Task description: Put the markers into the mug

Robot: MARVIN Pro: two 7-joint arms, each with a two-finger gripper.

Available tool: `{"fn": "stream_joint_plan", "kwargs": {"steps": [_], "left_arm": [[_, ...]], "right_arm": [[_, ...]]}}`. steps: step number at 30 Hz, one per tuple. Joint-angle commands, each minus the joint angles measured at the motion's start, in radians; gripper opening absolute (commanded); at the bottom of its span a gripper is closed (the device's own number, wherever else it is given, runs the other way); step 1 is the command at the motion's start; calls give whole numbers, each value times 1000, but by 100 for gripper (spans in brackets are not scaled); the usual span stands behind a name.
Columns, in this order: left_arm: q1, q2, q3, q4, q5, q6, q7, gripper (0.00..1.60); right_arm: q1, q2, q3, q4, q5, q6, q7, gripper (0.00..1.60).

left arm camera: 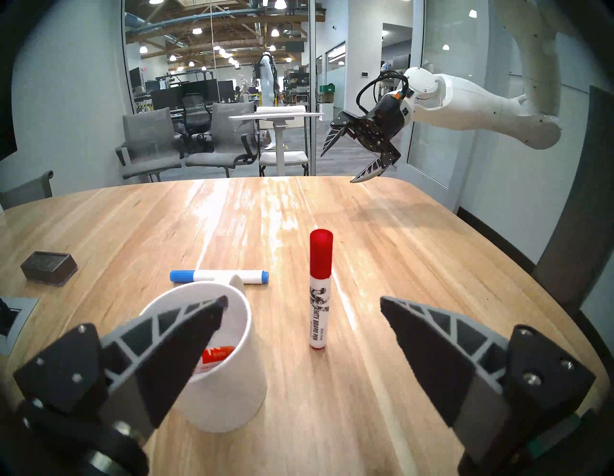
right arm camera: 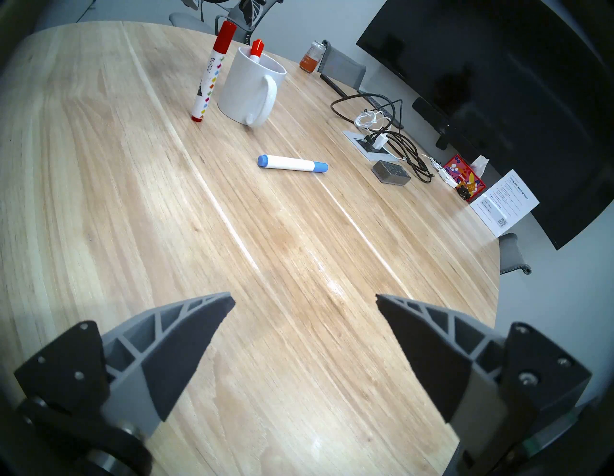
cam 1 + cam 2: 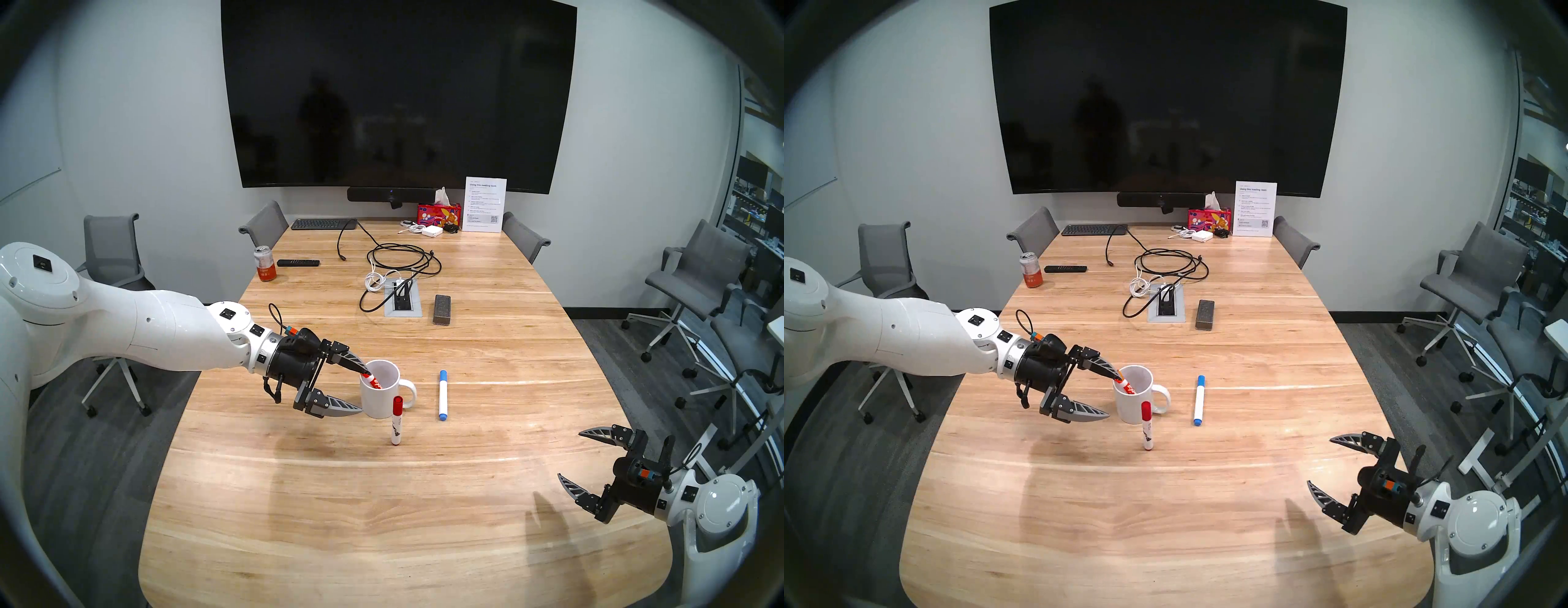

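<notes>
Counter [image 3: 382, 530]: wooden, holds my mug [image 3: 379, 397].
Orange marker [image 3: 375, 383]: inside mug.
Red marker [image 3: 397, 420]: upright beside mug.
Blue marker [image 3: 443, 395]: lying near mug's handle.
Left gripper [image 3: 360, 389]: my fingers spread, empty, at mug's rim.
Right gripper [image 3: 570, 454]: spread, empty, well apart from mug.

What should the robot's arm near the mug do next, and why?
Probably swing the open left gripper slightly aside to the red-capped marker standing upright beside the mug and close on it. The orange-capped marker already sits inside the mug, released, and the blue-capped marker lies farther off.
</notes>
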Motion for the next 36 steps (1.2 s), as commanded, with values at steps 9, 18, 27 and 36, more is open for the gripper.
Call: {"fn": "stream_joint_plan", "kwargs": {"steps": [9,18,27,36], "left_arm": [[-89,20,-6,-90,54,28,78,160],[-67,-26,-13,-65,69,57,61,160],[-46,-61,-27,-37,67,63,39,160],[-49,-101,-20,-28,86,88,27,160]], "right_arm": [[3,2,0,-14,4,2,3,160],[3,2,0,-14,4,2,3,160],[3,2,0,-14,4,2,3,160],[3,2,0,-14,4,2,3,160]]}}
